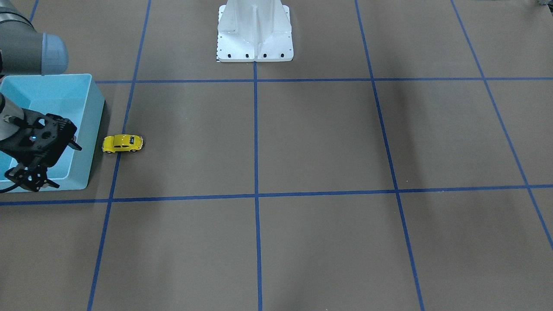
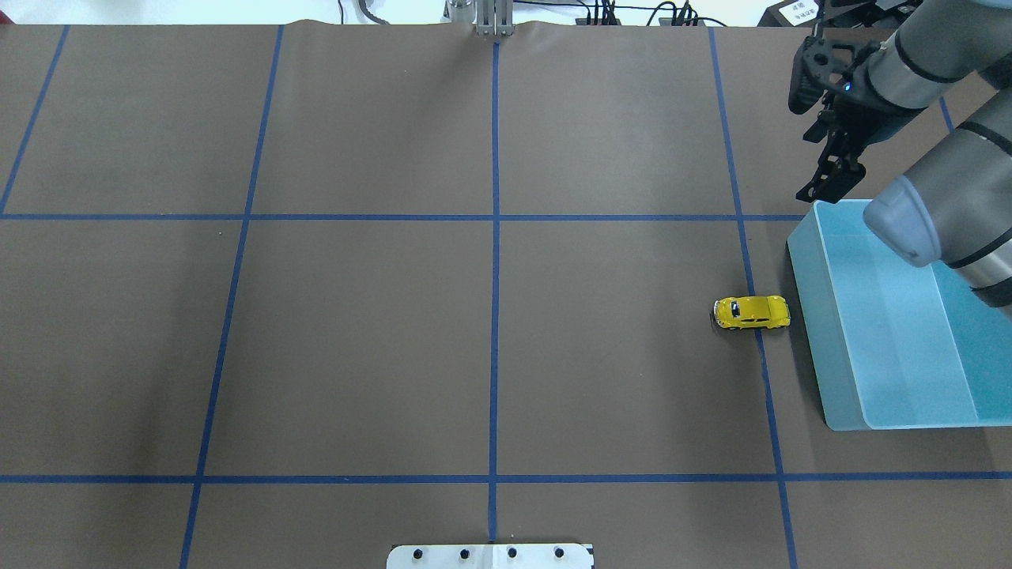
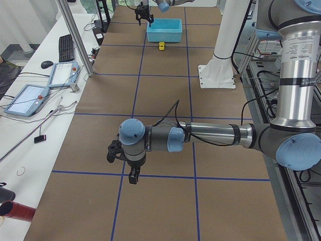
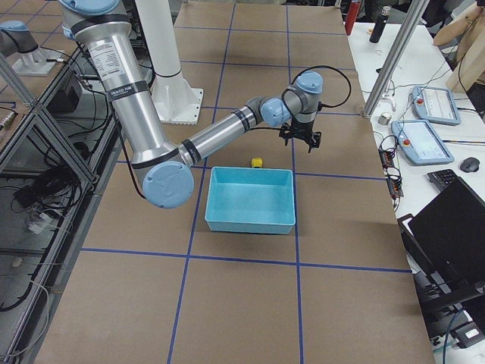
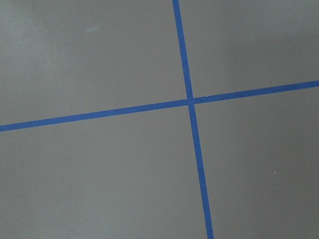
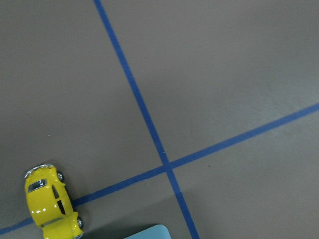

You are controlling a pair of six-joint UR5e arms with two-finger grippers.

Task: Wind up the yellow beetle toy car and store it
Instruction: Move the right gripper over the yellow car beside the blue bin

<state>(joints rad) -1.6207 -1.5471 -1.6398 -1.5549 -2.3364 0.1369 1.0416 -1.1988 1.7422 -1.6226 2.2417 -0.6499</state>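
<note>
blue bin (image 2: 814, 340), yellow beetle toy car (image 2: 752, 312) just outside its wall

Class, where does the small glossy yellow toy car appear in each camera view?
Front-facing: glossy yellow toy car at left, mid-height.
Overhead: car at right, mid-height.
Exterior left: car, top centre.
Exterior right: car, centre.
Left wrist: absent.
Right wrist: car, bottom left.
Landmark: light-blue plastic bin beside it.

Blue bin (image 2: 818, 316) cut off at edge, left end effector (image 3: 132, 176) grip unreadable
</note>
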